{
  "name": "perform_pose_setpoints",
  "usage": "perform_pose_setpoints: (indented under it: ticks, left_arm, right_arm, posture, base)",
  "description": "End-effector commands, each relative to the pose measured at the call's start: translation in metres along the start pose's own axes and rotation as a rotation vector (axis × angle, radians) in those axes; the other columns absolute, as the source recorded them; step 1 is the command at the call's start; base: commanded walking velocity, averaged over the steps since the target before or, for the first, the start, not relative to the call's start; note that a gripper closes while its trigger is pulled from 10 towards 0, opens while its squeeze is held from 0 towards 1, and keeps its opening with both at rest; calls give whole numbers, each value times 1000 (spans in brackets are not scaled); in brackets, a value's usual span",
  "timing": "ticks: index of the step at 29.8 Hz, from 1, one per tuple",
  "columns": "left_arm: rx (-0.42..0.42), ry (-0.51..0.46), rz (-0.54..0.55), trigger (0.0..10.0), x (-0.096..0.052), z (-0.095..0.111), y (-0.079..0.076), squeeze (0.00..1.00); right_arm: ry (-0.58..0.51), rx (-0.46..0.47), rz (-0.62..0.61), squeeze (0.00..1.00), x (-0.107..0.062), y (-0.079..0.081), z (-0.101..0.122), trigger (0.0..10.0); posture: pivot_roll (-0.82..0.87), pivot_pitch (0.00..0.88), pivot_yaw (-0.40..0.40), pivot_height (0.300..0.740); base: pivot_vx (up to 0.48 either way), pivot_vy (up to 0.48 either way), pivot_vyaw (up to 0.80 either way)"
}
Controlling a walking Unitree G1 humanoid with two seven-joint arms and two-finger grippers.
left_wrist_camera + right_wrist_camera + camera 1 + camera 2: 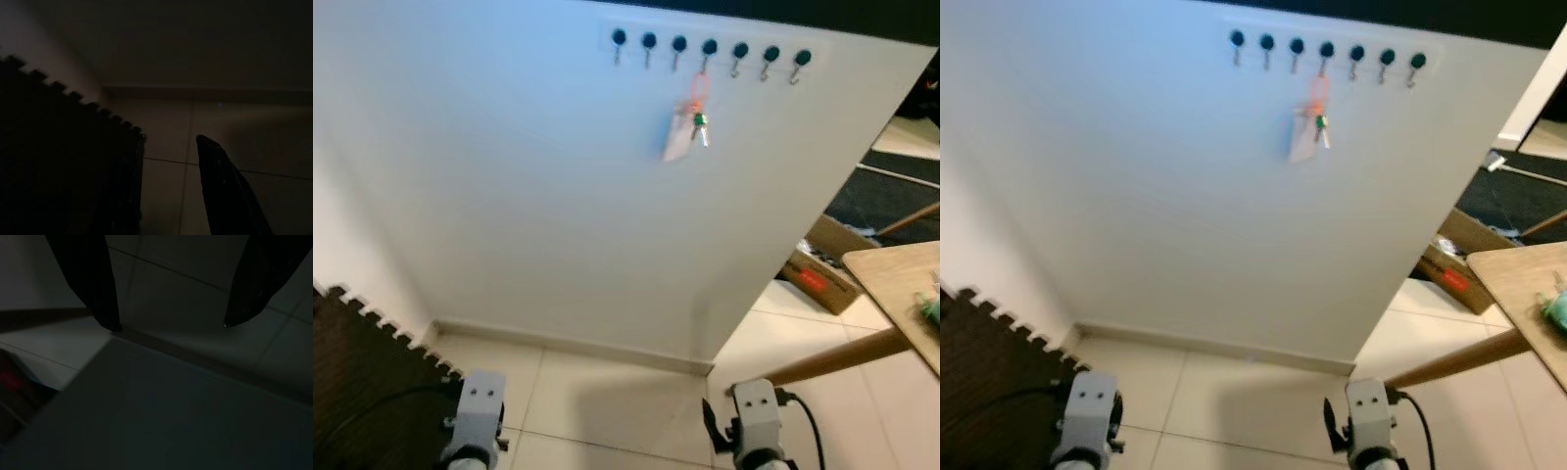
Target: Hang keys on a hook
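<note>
place: home, probably | hook rail (710,47) (white wall), tiled floor (607,392), wooden table (901,284)

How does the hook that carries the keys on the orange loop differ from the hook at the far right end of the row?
The loaded hook, fourth of seven, has an orange loop with keys and a pale tag hanging below it; the far-right hook carries nothing. The loaded hook sits mid-row, the far-right hook by the wall's edge. Both have a dark round head and small metal hook, fixed on the same white wall.
</note>
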State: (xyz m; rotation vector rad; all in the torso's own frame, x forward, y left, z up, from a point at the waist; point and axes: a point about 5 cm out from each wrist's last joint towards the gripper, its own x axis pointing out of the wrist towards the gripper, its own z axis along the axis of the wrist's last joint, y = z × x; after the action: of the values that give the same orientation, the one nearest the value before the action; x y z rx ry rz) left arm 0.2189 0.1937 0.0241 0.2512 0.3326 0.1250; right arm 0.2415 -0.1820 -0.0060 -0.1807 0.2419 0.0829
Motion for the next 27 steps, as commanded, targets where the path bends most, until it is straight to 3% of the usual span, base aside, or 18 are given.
perform_pose_setpoints:
  ticks: [1, 12, 27]
  left_arm:
    - [21, 36, -4, 10000, -5, -10, 0, 0]
    - [22, 37, -4, 10000, -5, -11, 0, 0]
    - [22, 35, -5, 10000, -5, -10, 0, 0]
  right_arm:
    - [34, -11, -2, 0, -7, -2, -10, 10000]
    - [41, -12, -1, 0, -8, -2, -12, 10000]
    - [45, -14, 1, 0, -8, -1, -13, 10000]
  posture:
    - [125, 149, -37, 740]
    - [124, 152, -35, 740]
    - [124, 153, -36, 740]
  base:
    - [-341, 0, 0]
    - [-328, 0, 0]
    - [0, 0, 0]
